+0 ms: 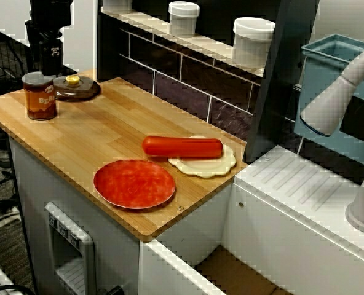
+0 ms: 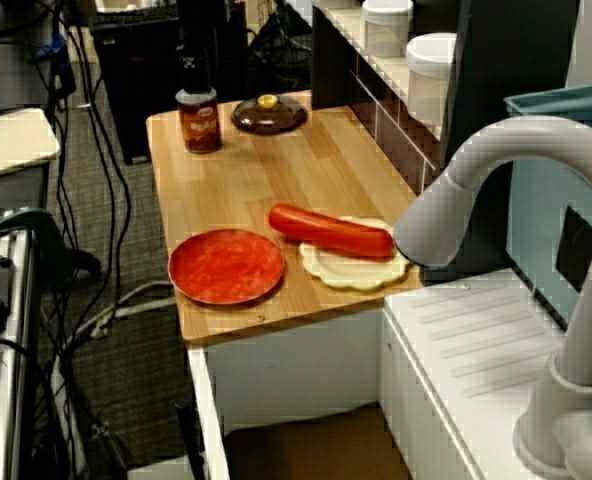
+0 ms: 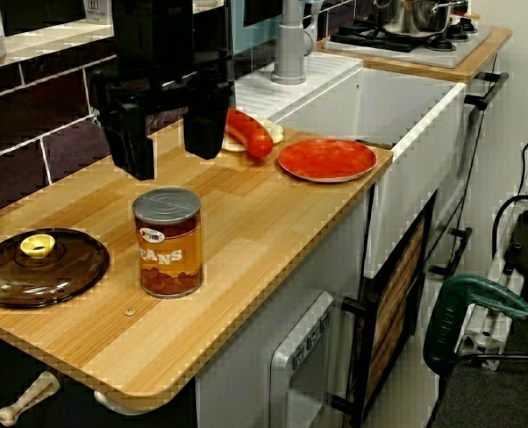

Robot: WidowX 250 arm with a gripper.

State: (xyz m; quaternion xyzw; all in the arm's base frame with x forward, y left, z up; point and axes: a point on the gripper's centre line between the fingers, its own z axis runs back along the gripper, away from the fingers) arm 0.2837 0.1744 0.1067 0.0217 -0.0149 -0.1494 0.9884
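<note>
Fingers (image 3: 135,143) wide open, empty, hovering just above beans can (image 3: 167,242), lid (image 3: 39,266) beside. Looks like approach; a grasp needs a straight drop astride it.

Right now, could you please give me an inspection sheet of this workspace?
Surface: wooden counter, next to a white sink.
Job's things: bean can upright, just below the claw, no contact seen.
Clutter: brown glass lid flat beside the can, apart from it; red sausage lying across a cream plate; red plate near the front edge.
Grippers: claw open, above the can, holding nothing.
Cables: loose cables on the floor, off the counter.
Surroundings: white jars on the shelf; faucet; green tool by the cabinet.
</note>
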